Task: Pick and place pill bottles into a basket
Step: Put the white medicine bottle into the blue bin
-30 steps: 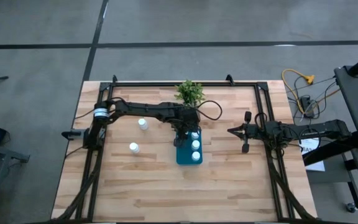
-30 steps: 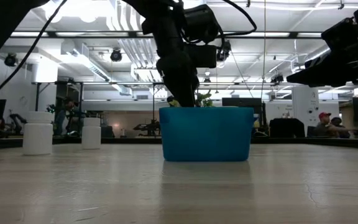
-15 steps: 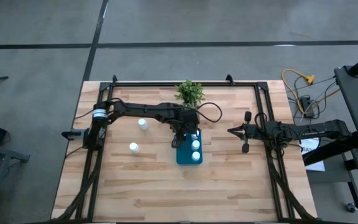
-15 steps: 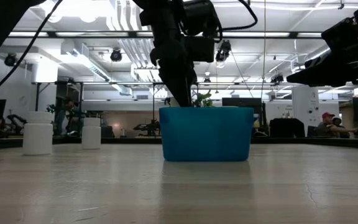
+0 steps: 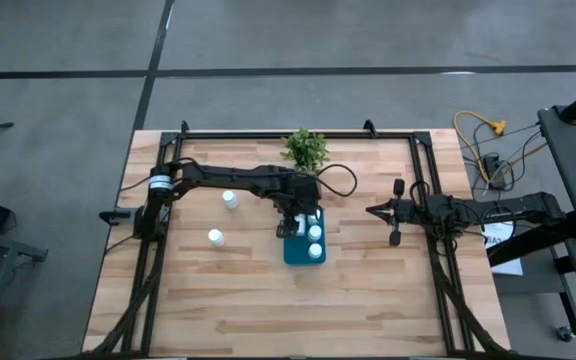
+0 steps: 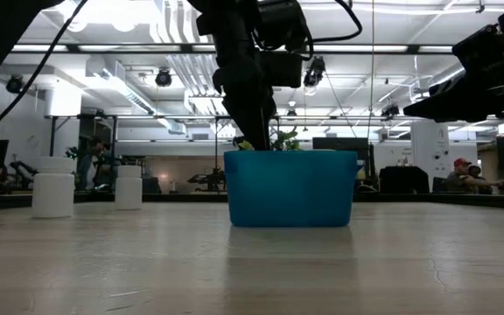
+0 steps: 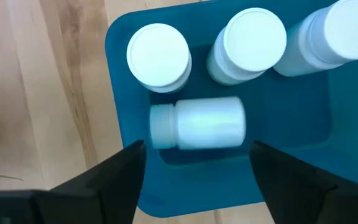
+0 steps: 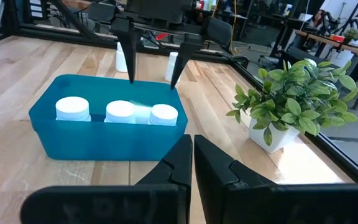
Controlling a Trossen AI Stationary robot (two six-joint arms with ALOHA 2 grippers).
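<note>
The teal basket (image 5: 305,242) stands mid-table, in front of the plant. Three white pill bottles stand upright in it (image 7: 159,56) (image 7: 248,45) (image 7: 328,37). Another pill bottle (image 7: 199,126) lies on its side at the basket's far end, blurred. My left gripper (image 7: 197,148) hangs open above that lying bottle, pointing down, with one finger on either side and clear of it. Two more pill bottles (image 5: 229,199) (image 5: 215,237) stand on their bases on the table to the left. My right gripper (image 8: 193,155) waits shut at the table's right side.
A small green potted plant (image 5: 305,150) stands just behind the basket, close to my left arm. A dark metal frame (image 5: 268,133) runs along the table's edges. Bare wood lies in front of the basket, toward the near edge (image 5: 298,310).
My left gripper has opened over the basket's far end and let go of a pill bottle. The bottle has dropped into the basket and now lies on its side beside the upright ones. My right arm has kept still.
</note>
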